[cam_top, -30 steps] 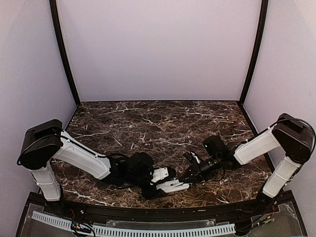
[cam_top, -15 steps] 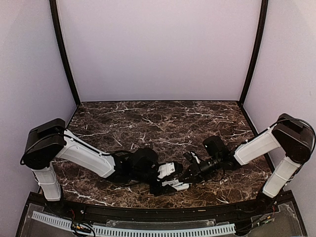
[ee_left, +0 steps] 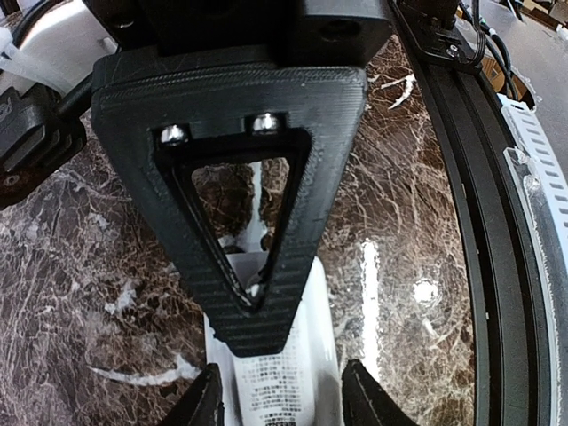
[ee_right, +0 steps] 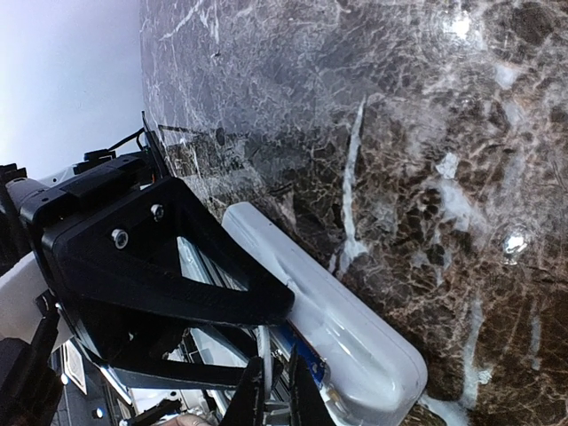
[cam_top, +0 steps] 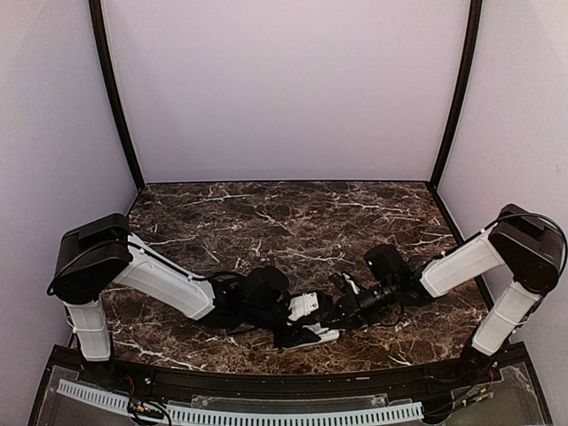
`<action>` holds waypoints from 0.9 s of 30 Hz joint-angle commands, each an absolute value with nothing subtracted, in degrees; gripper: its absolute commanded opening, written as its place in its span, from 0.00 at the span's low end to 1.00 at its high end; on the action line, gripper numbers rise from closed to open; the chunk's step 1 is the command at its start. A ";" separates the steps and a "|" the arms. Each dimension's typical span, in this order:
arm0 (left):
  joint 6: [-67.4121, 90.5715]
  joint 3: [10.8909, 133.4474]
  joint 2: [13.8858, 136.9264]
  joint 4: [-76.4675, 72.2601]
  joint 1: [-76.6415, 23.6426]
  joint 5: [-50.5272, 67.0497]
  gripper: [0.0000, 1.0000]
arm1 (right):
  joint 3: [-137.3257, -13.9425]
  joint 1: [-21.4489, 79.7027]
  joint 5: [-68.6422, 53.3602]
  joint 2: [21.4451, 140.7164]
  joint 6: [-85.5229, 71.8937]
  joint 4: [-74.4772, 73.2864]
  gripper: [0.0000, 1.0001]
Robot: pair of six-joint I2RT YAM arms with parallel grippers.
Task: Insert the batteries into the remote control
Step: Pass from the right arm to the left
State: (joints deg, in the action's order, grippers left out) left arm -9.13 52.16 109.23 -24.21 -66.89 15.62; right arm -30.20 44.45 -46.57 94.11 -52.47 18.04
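Your left fingers (ee_left: 206, 404) have slid right and narrowed, flanking the remote control (ee_left: 286, 377); whether they clamp it, you cannot tell. Your right fingers (ee_right: 300, 401) sit pinched shut against it.

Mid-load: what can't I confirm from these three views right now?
- Batteries: neither cell shows clearly. The top view is too small and crowded over the remote control; the right wrist view shows only a bluish sliver.
- Battery compartment: in the left wrist view a black triangular finger covers it.
- Left gripper contact: its fingers are cut off by the bottom edge.
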 commanded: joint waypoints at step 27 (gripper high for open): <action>-11.12 53.29 110.01 -22.09 -66.62 17.74 0.16 | -29.49 45.62 -42.68 93.53 -52.16 16.34 0.12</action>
State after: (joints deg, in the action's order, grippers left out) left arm -10.00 52.58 109.75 -25.21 -66.63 16.16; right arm -30.11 44.77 -46.37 94.17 -52.49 18.37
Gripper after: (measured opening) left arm 0.242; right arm 0.099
